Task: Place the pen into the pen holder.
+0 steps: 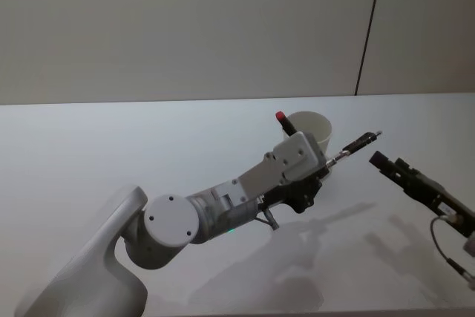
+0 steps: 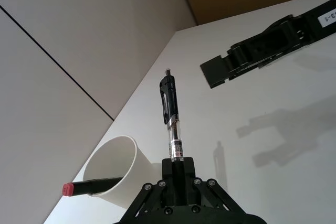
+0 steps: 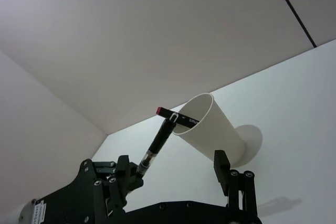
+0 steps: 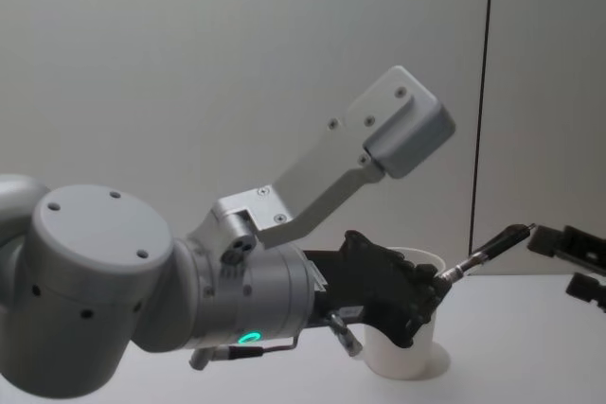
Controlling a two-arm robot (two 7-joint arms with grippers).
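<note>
White table (image 1: 111, 154), pen (image 1: 355, 146) in left gripper (image 1: 324, 166)

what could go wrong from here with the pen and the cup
1. The left gripper holds the pen by one end, its length sticking out beside the pen holder; swinging it over could knock the light cup.
2. A red-capped marker already leans across the rim and may block entry.
3. The right gripper sits close to the pen's free end, so they could collide.

A bare test room, perhaps a lab, is suggested by the plain white table (image 1: 111, 146) and seamed grey wall panels (image 1: 185, 27).
</note>
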